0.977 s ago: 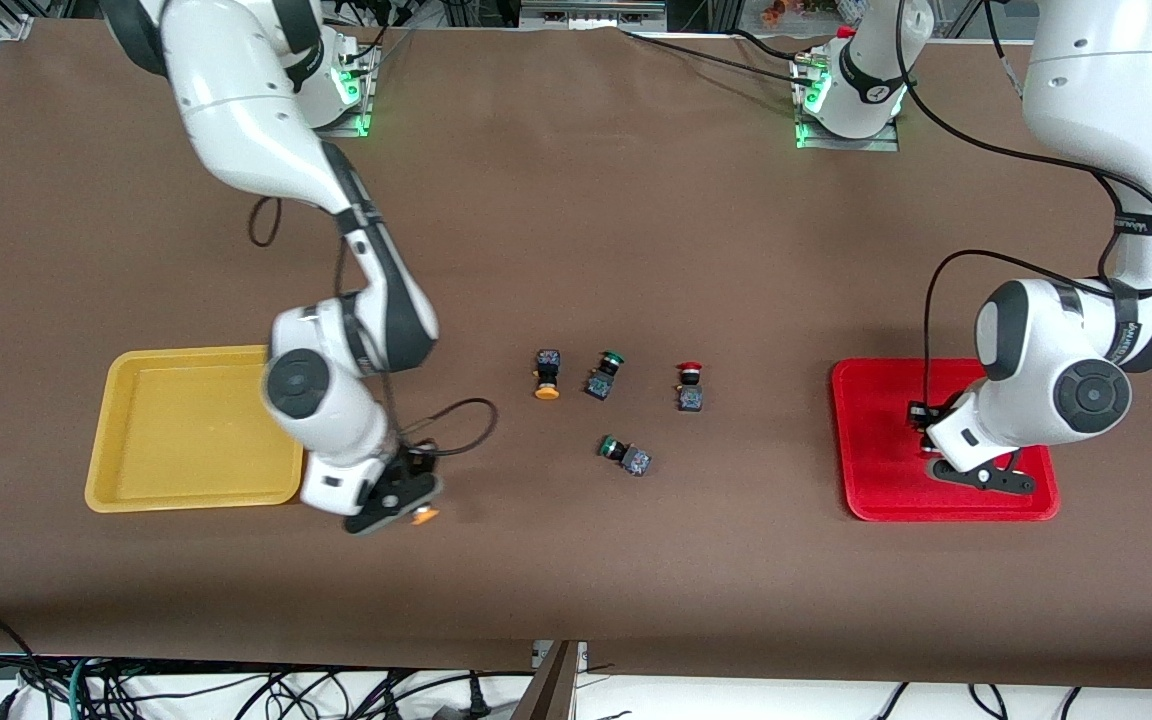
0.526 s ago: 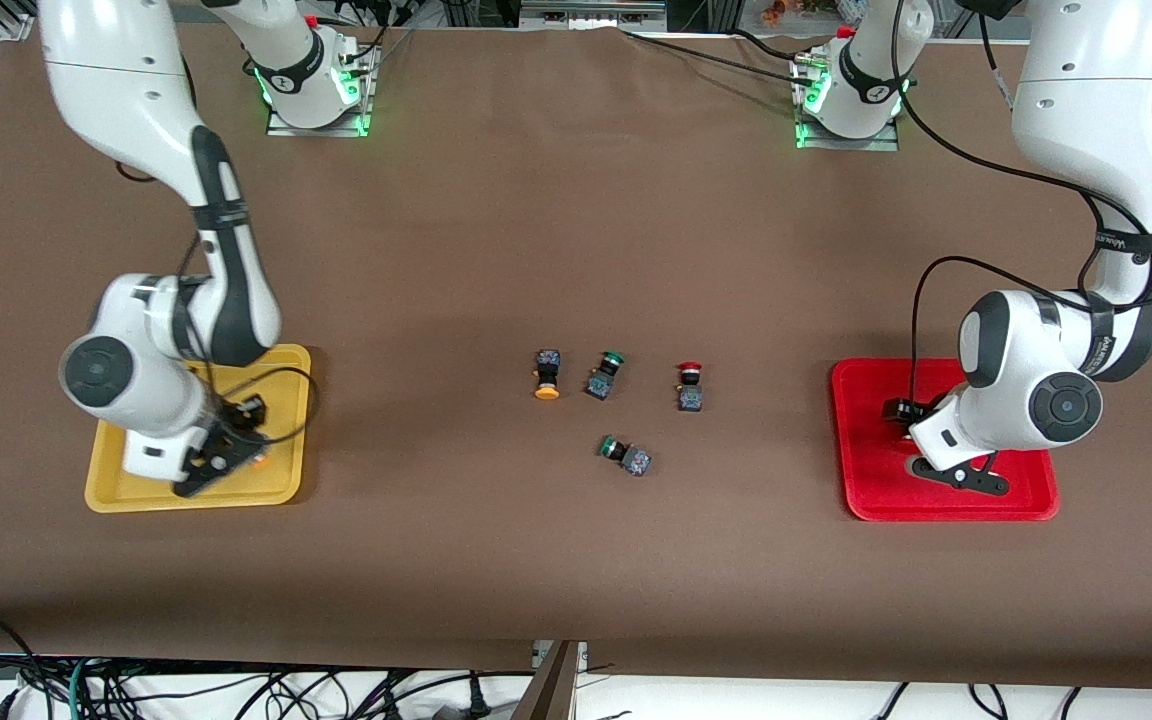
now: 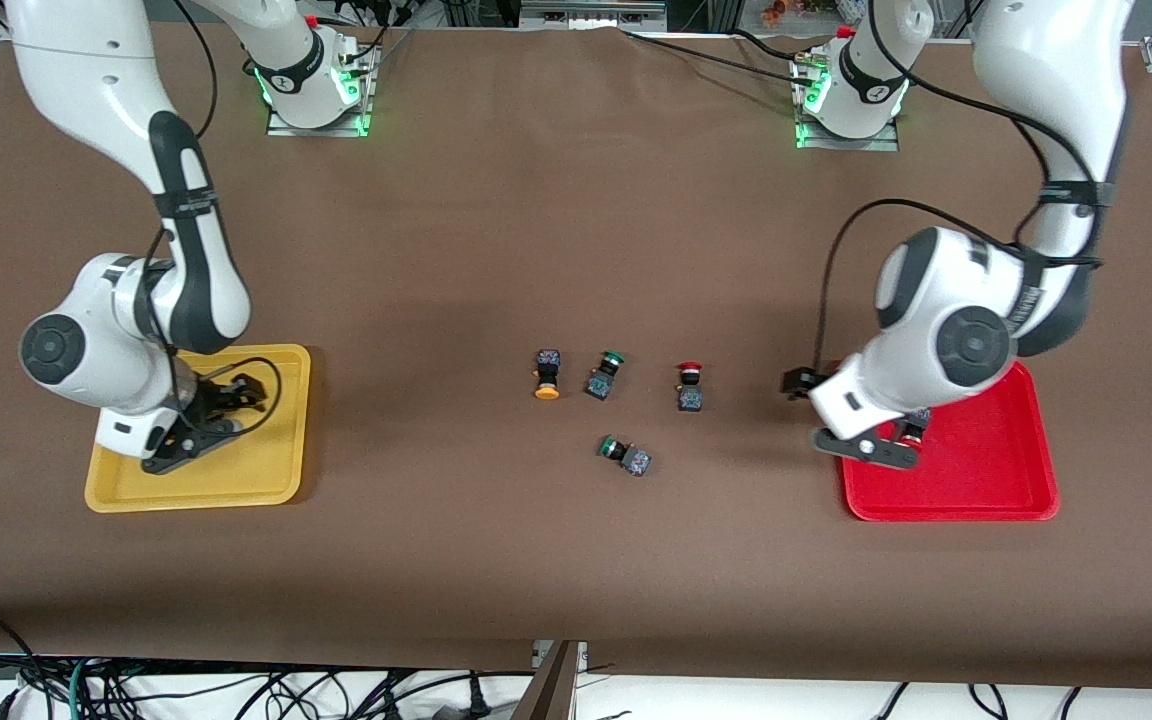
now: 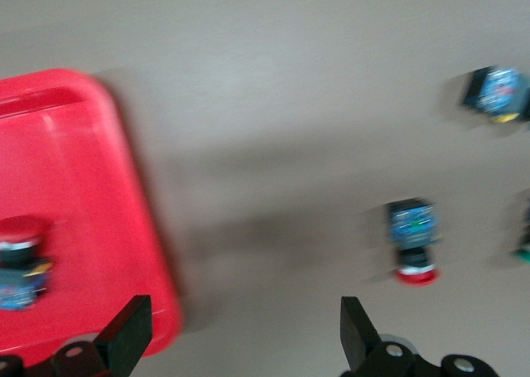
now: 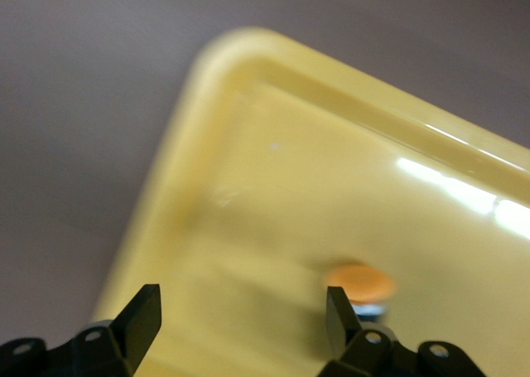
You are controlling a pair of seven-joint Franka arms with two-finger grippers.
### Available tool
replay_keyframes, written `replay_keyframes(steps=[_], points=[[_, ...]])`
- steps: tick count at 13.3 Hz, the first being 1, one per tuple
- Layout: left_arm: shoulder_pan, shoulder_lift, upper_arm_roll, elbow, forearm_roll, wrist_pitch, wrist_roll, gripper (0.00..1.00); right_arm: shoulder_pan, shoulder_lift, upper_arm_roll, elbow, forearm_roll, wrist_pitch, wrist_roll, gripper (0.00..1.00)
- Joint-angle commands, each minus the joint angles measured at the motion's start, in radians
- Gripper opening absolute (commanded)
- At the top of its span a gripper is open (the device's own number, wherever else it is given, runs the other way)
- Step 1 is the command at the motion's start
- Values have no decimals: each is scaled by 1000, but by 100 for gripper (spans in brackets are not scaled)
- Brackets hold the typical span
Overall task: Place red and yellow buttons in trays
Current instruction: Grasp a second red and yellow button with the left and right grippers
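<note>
White arms, dark joints, looping black cables, black claws.

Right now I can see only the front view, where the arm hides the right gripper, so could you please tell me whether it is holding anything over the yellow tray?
Observer: No. The right wrist view shows the right gripper open, and a yellow button lying in the yellow tray beside one finger.
Operator: Thank you. Is the left gripper carrying anything?
Observer: No. In the left wrist view the left gripper is open and empty over the rim of the red tray, and a red button lies in that tray.
</note>
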Motion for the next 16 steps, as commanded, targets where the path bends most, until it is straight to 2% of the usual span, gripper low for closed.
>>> replay_keyframes(steps=[1,3,5,6,9,11,14,15,16], points=[[-65,41,-14,-28,-1,88,-45,100,167,-8,-7,56,23,-70,309,89],[-88,75,-14,-76,2,192,-103,100,297,15,-7,64,73,-45,546,90],[-117,79,-15,-181,4,378,-187,100,425,78,-7,113,140,28,736,90],[-137,85,-15,-198,4,430,-243,100,466,106,-7,125,150,59,812,90],[-188,122,-5,-198,40,475,-360,100,571,190,1,162,150,157,1027,90],[-190,136,-5,-198,88,494,-386,100,592,227,2,162,151,234,1050,90],[-191,139,-5,-198,142,495,-413,100,594,233,28,157,153,240,1087,89],[-191,141,-6,-198,148,495,-415,100,594,241,30,156,151,241,1096,81],[-190,150,-6,-196,148,495,-413,100,594,242,30,153,151,240,1093,69]])
